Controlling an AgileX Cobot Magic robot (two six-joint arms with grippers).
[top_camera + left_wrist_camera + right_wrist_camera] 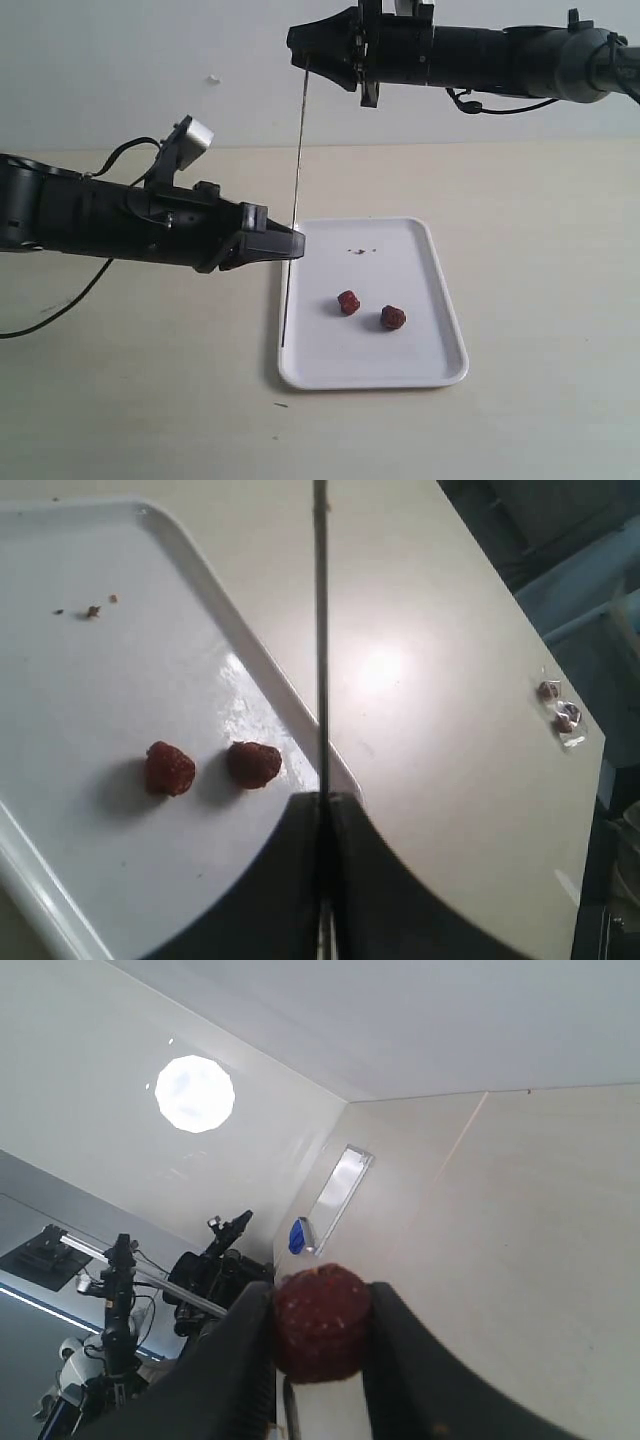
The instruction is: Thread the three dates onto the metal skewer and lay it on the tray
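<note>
The metal skewer (pixel 296 190) stands nearly upright, with my left gripper (pixel 290 243) shut on its lower half at the tray's left edge. In the left wrist view the skewer (pixel 321 630) rises from between the closed fingers. Two dates (pixel 348 302) (pixel 393 317) lie on the white tray (pixel 420 250), also seen as dates (pixel 169 768) (pixel 253 764) in the left wrist view. My right gripper (pixel 300 52) hovers high at the skewer's top end, shut on the third date (pixel 322 1322), with the skewer's tip just beneath it.
Small crumbs (pixel 360 250) lie near the tray's far end. A small speck (pixel 281 405) sits on the table in front of the tray. Clear wrappers (pixel 560 715) lie near the table edge.
</note>
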